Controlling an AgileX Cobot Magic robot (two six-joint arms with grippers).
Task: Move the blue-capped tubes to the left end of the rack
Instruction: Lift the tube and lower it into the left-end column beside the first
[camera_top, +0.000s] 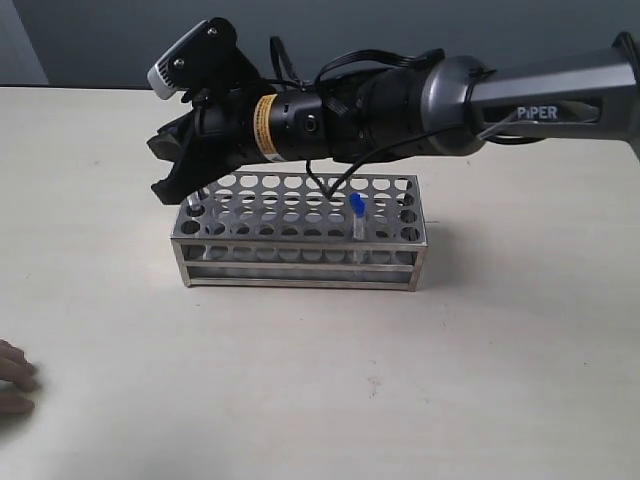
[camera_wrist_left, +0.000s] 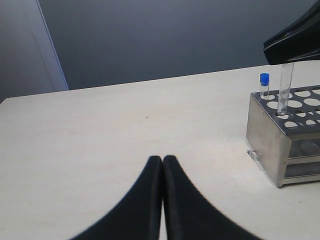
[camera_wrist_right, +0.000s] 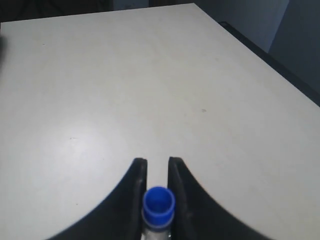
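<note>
**Item 1, right pincer** (camera_wrist_right: 156, 167): black fingers clamped on the held tube (camera_wrist_right: 158, 202), gripping just below its blue cap. The arm reaches across and over the rack (camera_top: 300, 262), and the pincer hangs above the rack's left end.

**Item 2, held tube**: clear body, upright, directly under the right pincer's fingertips. In the left wrist view its lower end is just above a hole in the end row of the top plate.

**Item 3, standing tube** (camera_top: 356, 215): blue cap, upright in the front row of the rack. It is well apart from the right pincer, back along its arm and below the wrist.

**Item 4, end-row tube** (camera_wrist_left: 264, 85): blue cap, upright, just beside the held tube and a little below the right pincer's fingers. Whether this is item 3 seen from another side cannot be told.

**Item 5, left pincer** (camera_wrist_left: 162, 161): fingers pressed together tip to tip, low over the table (camera_top: 500, 380). The rack's end plate lies ahead of it and off to one side, near but apart.

**Item 6, person's fingers** (camera_top: 12, 385): resting on the table at the edge of the exterior view, well apart from the right pincer and the rack.
</note>
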